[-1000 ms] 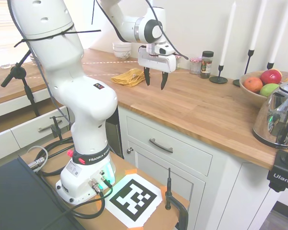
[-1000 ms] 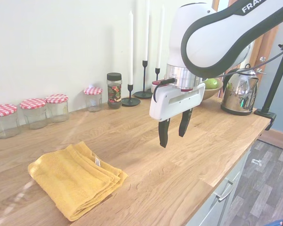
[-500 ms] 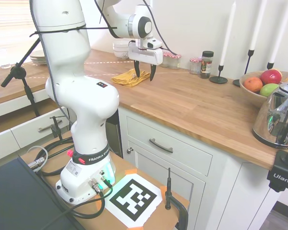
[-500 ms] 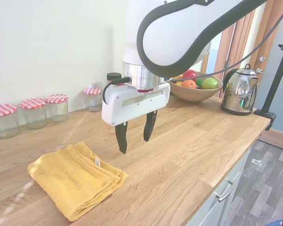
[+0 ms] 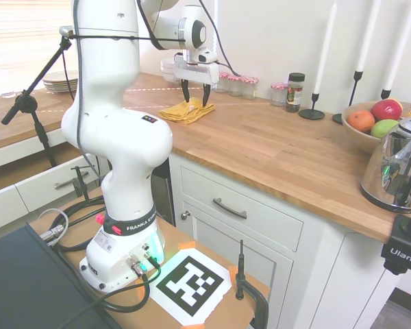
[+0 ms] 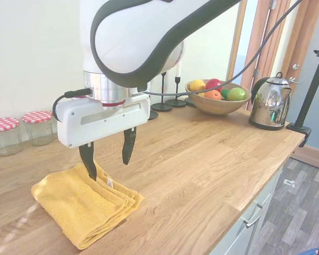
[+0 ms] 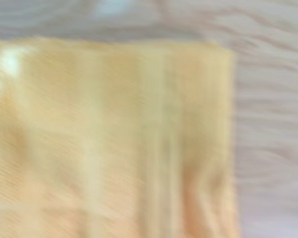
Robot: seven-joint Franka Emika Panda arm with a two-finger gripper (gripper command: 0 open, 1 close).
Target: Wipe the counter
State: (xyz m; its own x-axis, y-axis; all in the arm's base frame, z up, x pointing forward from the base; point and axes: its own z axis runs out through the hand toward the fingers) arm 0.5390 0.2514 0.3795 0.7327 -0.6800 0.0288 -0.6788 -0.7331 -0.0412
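Note:
The counter [image 5: 281,147] [image 6: 202,159] is a long brown wooden top over white cabinets. A folded yellow towel [image 5: 185,111] [image 6: 82,204] lies flat on it. My gripper [image 5: 195,96] [image 6: 109,162] hangs open just above the towel's far edge, fingers pointing down, nothing between them. One fingertip [image 6: 91,172] is close over the cloth. In the wrist view the yellow towel [image 7: 114,144] fills most of the blurred picture, with bare wood of the counter [image 7: 273,124] beside it.
Glass jars with red checked lids [image 6: 21,127] [image 5: 243,86] line the wall. A spice jar [image 5: 294,91], black candlesticks with white candles [image 5: 315,103], a fruit bowl [image 6: 215,98] [image 5: 370,123] and a steel kettle [image 6: 270,109] [image 5: 397,168] stand further along.
My gripper has travelled along the counter from the bare wood to above the yellow towel and come lower. It has stayed open. The towel has not moved.

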